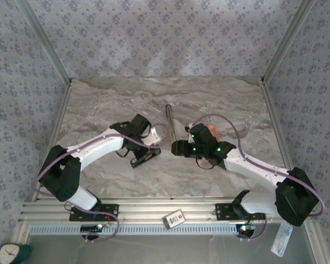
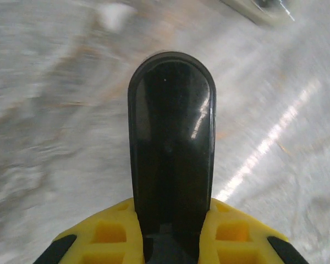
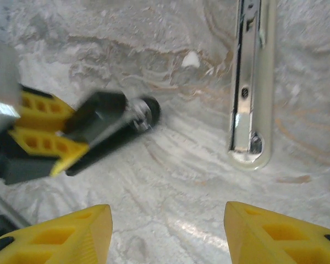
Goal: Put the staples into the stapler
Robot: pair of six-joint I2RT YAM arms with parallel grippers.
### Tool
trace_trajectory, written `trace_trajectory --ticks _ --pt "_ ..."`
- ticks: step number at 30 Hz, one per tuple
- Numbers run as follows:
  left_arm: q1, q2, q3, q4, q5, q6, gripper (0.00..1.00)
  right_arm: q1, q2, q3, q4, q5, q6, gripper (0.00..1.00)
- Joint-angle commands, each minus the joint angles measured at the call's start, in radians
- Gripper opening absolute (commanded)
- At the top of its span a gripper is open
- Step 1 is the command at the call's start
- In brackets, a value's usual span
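You are clamping stapler (image 2: 170, 137) in left gripper (image 2: 171, 231), left of rail (image 3: 252, 82); right gripper (image 3: 168, 220) is hanging released near rail's end, open table (image 3: 176, 170) lying between.

Stapler (image 2: 171, 137) in left gripper (image 2: 170, 234), left of right gripper (image 3: 168, 231); rail (image 1: 169, 116) behind both, on table (image 1: 220, 104).

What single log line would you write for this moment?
left hand: shut on black stapler piece | right hand: open, above table | metal rail: lying on table, apart from both hands
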Motion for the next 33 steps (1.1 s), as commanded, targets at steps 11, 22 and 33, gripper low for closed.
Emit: trace_trajectory --ticks 11,22,33 --pt "0.228 0.084 0.081 0.056 -0.18 -0.532 0.0 -0.052 0.452 0.489 -0.327 0.202 -0.249 0.59" --pt "0.286 0.16 0.089 0.089 -0.217 -0.591 0.05 -0.126 0.721 0.744 -0.361 0.179 -0.353 0.61" --pt "0.297 0.172 0.102 0.104 -0.209 -0.597 0.45 -0.164 0.945 0.971 -0.371 0.142 -0.413 0.6"
